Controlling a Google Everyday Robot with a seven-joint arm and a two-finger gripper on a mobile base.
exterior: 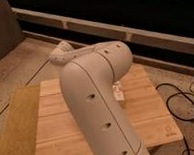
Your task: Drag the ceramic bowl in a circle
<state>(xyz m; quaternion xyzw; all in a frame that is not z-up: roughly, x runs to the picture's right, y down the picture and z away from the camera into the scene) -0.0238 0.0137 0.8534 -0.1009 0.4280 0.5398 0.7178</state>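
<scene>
1. Pincer: hidden behind the arm, somewhere below the elbow over the wooden board; its fingers are clenched, and whether they hold anything cannot be told.
2. Arm (100, 107): a thick cream-white link with a row of dark round holes, running from the 6 o'clock edge of the view up to a rounded elbow near the centre, then bending away toward 10 o'clock into a narrower segment (63, 53).
3. Bowl: not visible; the arm covers the middle of the board where it could lie, so its place cannot be told.
4. Counter (143, 116): a light wooden slatted board filling the lower half of the view, with a small dark mark near its 4 o'clock corner.
5. White object (118, 90): a small pale rectangular piece lying on the board, just at 3 o'clock of the arm and partly tucked behind it.
6. Mat (16, 125): a yellow-brown textured sheet lying along the board's 9 o'clock side.
7. Cables (180, 104): dark loops on the speckled floor at 3 to 4 o'clock of the board.
8. Rails (137, 31): pale horizontal bars against a dark background, crossing the view at 12 o'clock.
</scene>
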